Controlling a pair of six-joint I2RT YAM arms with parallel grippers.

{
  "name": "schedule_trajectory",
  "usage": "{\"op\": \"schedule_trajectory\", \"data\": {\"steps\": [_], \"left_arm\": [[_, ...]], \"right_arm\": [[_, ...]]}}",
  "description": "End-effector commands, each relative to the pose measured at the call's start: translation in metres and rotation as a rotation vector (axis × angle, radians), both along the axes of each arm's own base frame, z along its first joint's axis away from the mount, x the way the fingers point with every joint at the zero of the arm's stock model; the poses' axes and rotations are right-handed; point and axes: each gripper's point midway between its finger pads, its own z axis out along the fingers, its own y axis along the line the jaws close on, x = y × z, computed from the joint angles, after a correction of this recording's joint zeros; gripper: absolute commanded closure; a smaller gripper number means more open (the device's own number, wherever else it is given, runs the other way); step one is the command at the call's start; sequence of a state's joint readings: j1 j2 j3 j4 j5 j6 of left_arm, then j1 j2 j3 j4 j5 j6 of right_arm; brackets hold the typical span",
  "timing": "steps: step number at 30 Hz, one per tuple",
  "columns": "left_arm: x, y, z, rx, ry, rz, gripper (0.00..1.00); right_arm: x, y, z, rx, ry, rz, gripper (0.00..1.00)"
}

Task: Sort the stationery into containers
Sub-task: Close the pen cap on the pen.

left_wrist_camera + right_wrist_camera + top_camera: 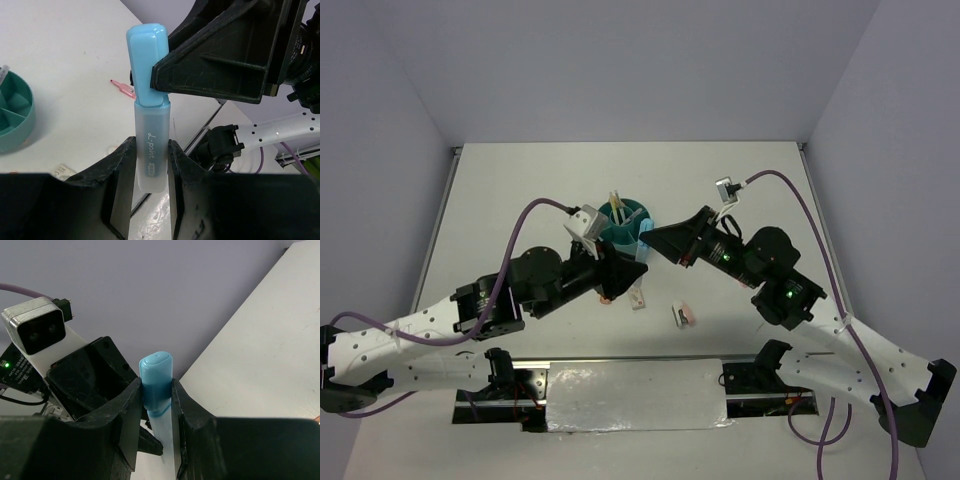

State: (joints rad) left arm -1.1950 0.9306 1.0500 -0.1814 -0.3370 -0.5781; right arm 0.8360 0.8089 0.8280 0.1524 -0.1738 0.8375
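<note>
Two robot arms meet in mid-air over a white table (520,190), both holding one light-blue marker (149,115). The left gripper (151,155) is clamped on the marker's frosted barrel, its two fingers pressed against either side. The right gripper (157,390) is closed narrowly round the solid blue cap (156,371) at the other end. The marker hangs above the table, just beside the near right rim of the teal organiser bowl (610,235) in the overhead view, and not yet in it.

This looks like a shared hold partway through sorting, either a handover from one arm to the other or a push or pull on the cap (the pictures do not settle which). The next move probably calls for one gripper to let go cleanly while the other keeps a firm hold, then to carry the marker over a free wedge of the bowl and lower it in.

A yellow pencil (616,207) stands upright in the bowl. Loose items lie on the table, among them a pink pen (122,88) and a small pink-and-white piece (683,315), well apart from the bowl.

The table is plain matt white, with a metal rail along its near edge. Pale lilac-grey walls (620,70) close it in on three sides.
</note>
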Motion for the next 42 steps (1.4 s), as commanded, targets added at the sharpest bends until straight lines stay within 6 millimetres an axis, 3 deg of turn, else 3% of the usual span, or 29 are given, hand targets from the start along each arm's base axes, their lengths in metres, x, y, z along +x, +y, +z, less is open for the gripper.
{"op": "schedule_trajectory", "data": {"steps": [1,5,12,15,17,27,32,35,37,42], "left_arm": [[0.007,0.017,0.062,-0.13,-0.108,0.063,1.0],[0.007,0.023,0.076,-0.146,-0.142,0.068,1.0],[0.011,0.027,0.081,-0.146,-0.17,0.094,1.0],[0.016,0.028,0.084,-0.148,-0.184,0.121,1.0],[0.019,0.028,0.087,-0.146,-0.195,0.135,1.0],[0.028,0.041,0.098,-0.113,-0.246,0.203,1.0],[0.032,0.036,0.105,-0.113,-0.265,0.209,1.0],[0.033,0.032,0.111,-0.118,-0.28,0.207,1.0],[0.032,0.03,0.112,-0.122,-0.29,0.196,1.0],[0.027,0.02,0.105,-0.138,-0.3,0.142,1.0]], "right_arm": [[-0.012,0.002,-0.002,-0.01,-0.017,0.036,0.96],[-0.015,0.007,-0.006,-0.016,-0.014,0.069,0.96],[-0.025,0.016,-0.006,-0.005,-0.017,0.13,0.89],[-0.03,0.021,-0.008,-0.003,-0.014,0.163,0.92],[-0.032,0.024,-0.011,-0.013,-0.004,0.177,1.0],[-0.036,0.024,-0.024,-0.069,-0.029,0.189,1.0],[-0.041,0.033,-0.032,-0.095,-0.045,0.225,1.0],[-0.043,0.034,-0.027,-0.078,-0.06,0.23,0.99],[-0.042,0.032,-0.02,-0.065,-0.085,0.21,0.92],[-0.036,0.015,0.005,-0.043,-0.184,0.118,0.93]]}}
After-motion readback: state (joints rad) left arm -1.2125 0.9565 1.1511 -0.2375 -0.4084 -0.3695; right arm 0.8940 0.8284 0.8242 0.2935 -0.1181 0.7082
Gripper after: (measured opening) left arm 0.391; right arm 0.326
